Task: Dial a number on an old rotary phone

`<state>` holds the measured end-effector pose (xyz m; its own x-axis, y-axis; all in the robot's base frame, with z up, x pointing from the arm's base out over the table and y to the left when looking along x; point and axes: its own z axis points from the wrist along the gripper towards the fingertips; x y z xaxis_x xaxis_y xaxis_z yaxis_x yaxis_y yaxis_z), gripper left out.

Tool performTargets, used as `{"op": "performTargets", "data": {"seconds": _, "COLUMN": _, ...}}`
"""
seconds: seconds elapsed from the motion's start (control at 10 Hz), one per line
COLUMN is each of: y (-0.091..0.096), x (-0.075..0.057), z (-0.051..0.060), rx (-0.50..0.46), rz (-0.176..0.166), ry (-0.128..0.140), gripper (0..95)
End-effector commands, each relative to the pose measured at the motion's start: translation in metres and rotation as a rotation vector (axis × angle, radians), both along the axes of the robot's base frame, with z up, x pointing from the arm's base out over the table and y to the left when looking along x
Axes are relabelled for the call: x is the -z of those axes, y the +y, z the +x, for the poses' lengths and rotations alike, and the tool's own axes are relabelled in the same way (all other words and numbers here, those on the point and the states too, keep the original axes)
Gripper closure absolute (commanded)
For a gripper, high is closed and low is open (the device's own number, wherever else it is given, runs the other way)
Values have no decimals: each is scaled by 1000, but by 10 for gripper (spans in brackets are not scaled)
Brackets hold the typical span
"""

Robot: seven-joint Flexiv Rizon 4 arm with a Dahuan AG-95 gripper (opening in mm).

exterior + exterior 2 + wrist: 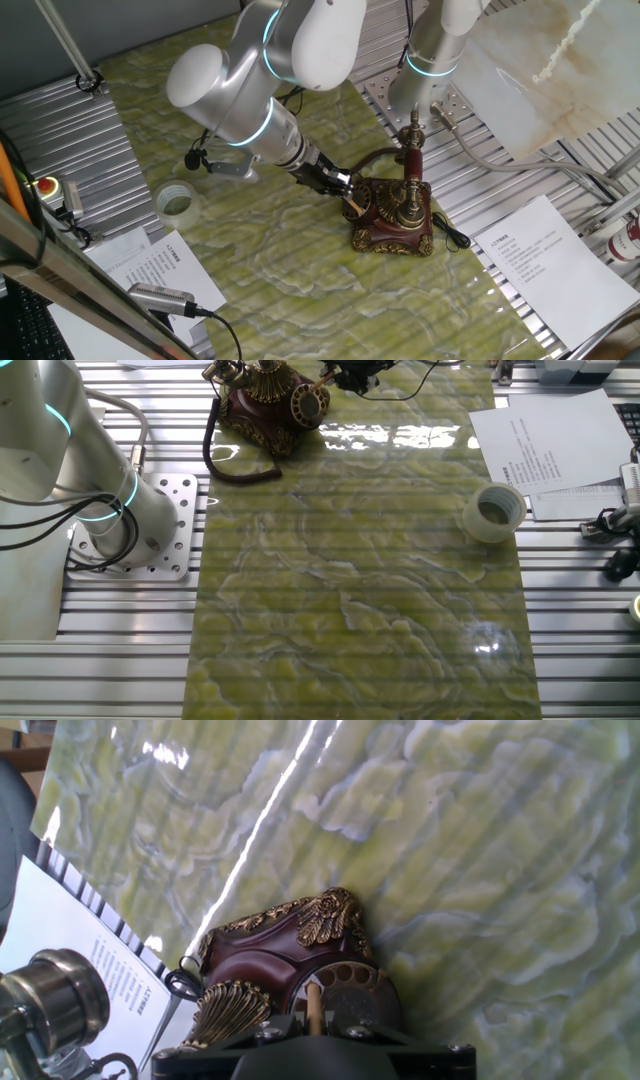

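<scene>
Old rotary phone (392, 213) located directly beneath gripper (347, 202), on green marbled mat (300, 270). Pale stick-like tip (313, 1008) seen at dial (345, 988); jaw opening cannot be determined. Tape roll (176, 200) well apart, to one side of gripper. Printed sheet (535, 255) beyond phone.

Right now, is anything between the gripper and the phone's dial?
Yes. The gripper is already at the old rotary phone, and the hand view shows a thin stick reaching onto the dial.
</scene>
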<state>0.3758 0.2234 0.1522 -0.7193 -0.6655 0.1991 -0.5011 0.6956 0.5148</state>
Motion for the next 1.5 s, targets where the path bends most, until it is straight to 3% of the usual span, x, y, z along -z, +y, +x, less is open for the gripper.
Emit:
{"op": "performTargets", "data": {"seconds": 0.1, "y": 0, "x": -1, "z": 1, "rx": -2, "rz": 6, "ry": 3, "gripper": 950}}
{"op": "performTargets", "data": {"seconds": 1.5, "y": -4, "x": 3, "z": 4, "rx": -6, "rz": 15, "ry": -2, "gripper": 950}}
